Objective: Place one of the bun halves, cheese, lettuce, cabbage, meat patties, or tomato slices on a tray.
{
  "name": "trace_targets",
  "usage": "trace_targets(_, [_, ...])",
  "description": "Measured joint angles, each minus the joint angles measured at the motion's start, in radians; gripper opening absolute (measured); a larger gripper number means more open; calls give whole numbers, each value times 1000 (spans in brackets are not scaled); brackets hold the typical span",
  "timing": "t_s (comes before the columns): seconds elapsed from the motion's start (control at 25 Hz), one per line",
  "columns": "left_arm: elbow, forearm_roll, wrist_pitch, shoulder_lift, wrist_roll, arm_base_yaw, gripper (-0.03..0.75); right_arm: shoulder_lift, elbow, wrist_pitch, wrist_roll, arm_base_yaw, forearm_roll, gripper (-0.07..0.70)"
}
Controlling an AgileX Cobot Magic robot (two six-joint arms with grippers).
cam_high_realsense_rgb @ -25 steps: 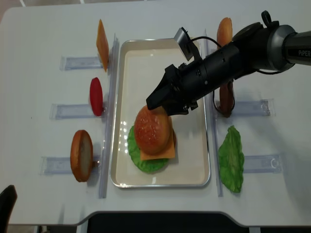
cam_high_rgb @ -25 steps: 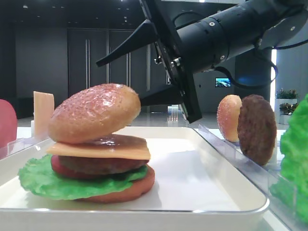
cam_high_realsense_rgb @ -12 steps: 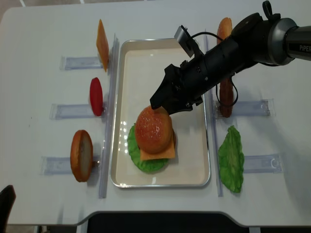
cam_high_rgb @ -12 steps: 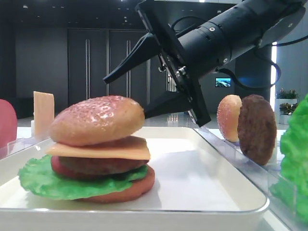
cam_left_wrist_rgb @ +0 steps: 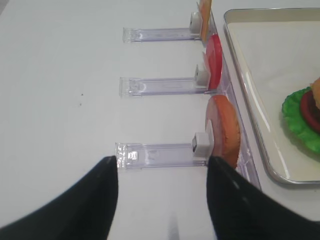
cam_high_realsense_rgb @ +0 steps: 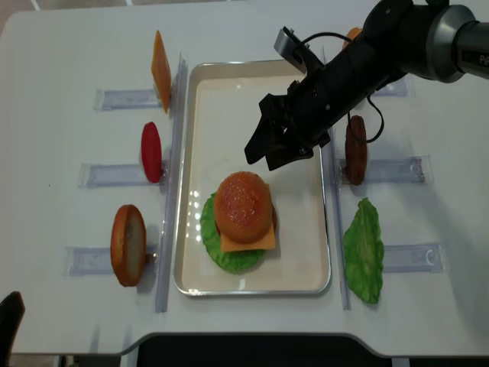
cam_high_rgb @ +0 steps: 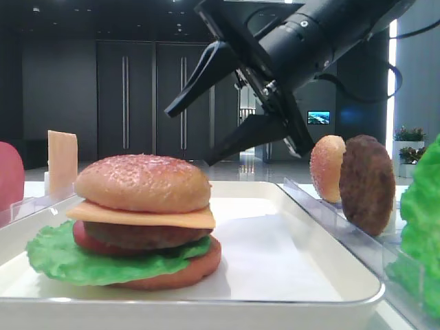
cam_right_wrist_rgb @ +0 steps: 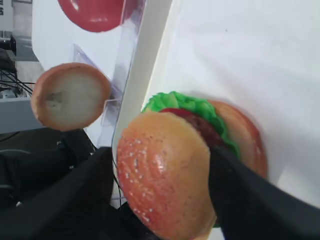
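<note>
Jaws wide above bun top (cam_high_realsense_rgb: 243,206)

Bright, even overhead light in the top view; soft short shadows. Glare streak on the white rectangular tray's glossy rim (cam_high_realsense_rgb: 252,290). Low side view dim and dark behind, specular sheen on the domed golden-brown bun top (cam_high_rgb: 143,181). Wrist views blurred on near black fingers (cam_right_wrist_rgb: 250,200).

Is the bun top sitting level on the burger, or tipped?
Level. The bun top rests flat on the cheese, free of the right claw, which is open above and behind it.
</note>
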Motion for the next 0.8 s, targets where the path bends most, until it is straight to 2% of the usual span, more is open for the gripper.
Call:
trace_targets(0.16, [0, 3, 0, 0, 0, 0, 433, -64, -5, -32, 35, 0, -16, 405])
trace_targets(0.28, [0, 5, 0, 0, 0, 0, 433, -118, -16, -56, 88, 0, -74, 406])
trace_targets(0.4, [0, 7, 0, 0, 0, 0, 433, -157, -49, -61, 187, 0, -192, 406])
trace_targets(0.68, [0, 7, 0, 0, 0, 0, 433, -235, -116, -76, 458, 0, -557, 406])
trace_targets(0.8, [0, 7, 0, 0, 0, 0, 433, -252, -141, -60, 567, 0, -733, 406])
